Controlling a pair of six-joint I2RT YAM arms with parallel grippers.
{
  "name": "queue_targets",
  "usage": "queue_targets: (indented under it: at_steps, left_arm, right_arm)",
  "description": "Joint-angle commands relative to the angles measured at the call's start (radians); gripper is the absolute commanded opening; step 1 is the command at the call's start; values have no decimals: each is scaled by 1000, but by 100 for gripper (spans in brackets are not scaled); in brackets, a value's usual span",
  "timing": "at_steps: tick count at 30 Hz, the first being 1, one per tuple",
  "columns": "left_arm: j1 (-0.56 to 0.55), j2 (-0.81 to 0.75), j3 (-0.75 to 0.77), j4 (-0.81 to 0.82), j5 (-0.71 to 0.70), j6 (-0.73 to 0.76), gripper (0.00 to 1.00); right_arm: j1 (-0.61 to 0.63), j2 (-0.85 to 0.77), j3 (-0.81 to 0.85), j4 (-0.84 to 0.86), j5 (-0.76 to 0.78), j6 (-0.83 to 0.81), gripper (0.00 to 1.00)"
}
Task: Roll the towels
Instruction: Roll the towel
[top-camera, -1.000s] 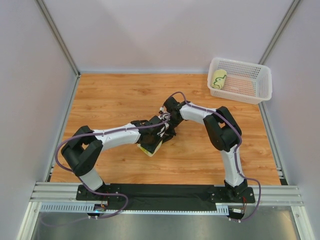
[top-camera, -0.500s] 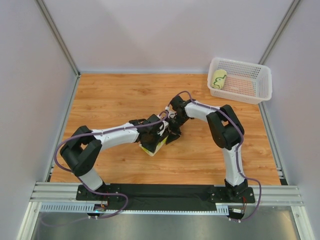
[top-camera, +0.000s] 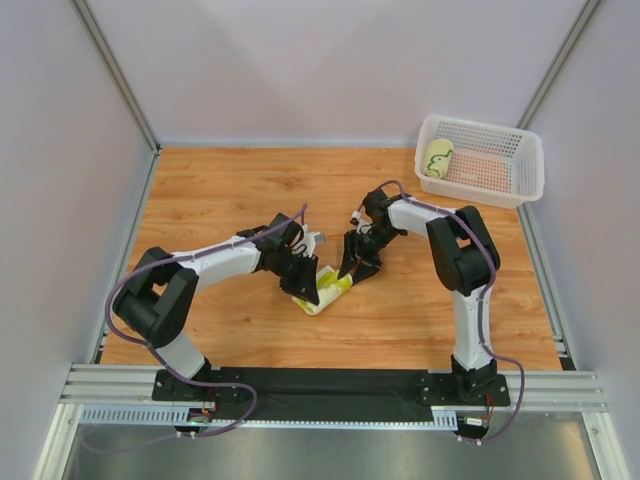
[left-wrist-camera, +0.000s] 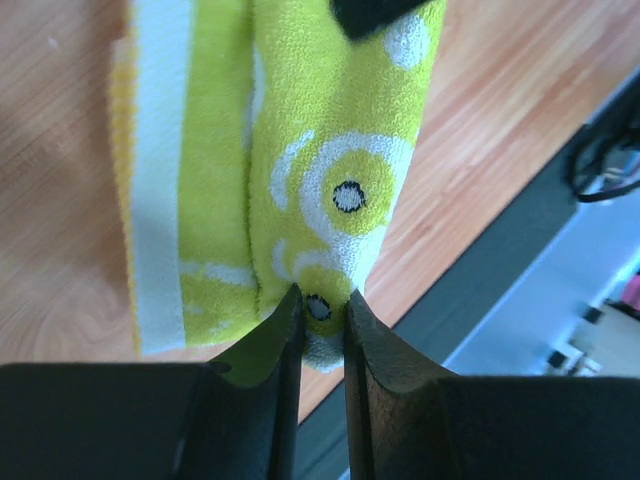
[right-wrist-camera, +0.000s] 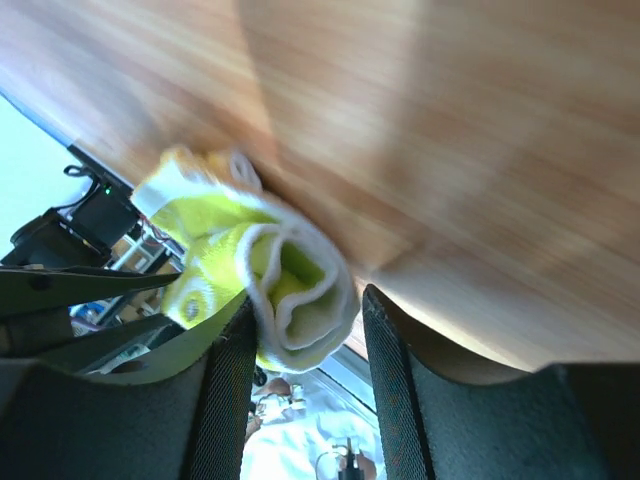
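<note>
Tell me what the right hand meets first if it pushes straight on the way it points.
The rolled towel: its end sits between the open fingers of the right hand, so the hand would press into that first. The table looks close behind, though depth is unclear.

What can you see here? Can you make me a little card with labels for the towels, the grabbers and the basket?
towel: rolled up, lying on the table between the two arms
left gripper: shut on one end of the towel
right gripper: open, one finger on each side of the towel's other end
basket: white, at the table's far right corner
second towel: rolled up, in the left end of the basket
</note>
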Motion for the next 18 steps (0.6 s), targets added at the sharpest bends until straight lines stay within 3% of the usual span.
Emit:
queue_targets:
  at_steps: [1,9,18]
  left_arm:
    - [40,32,-25,36,187,-78,11]
    - [125,175,-57,66,281,-138,10]
    - [192,255,-68,111,359,-218,10]
  right_arm:
    - [-61,-86,-42,31,56,-24,47]
    - [-68,-209,-169,213,-82,-7,58]
    - [-20,-271,-272,371,-153,61,60]
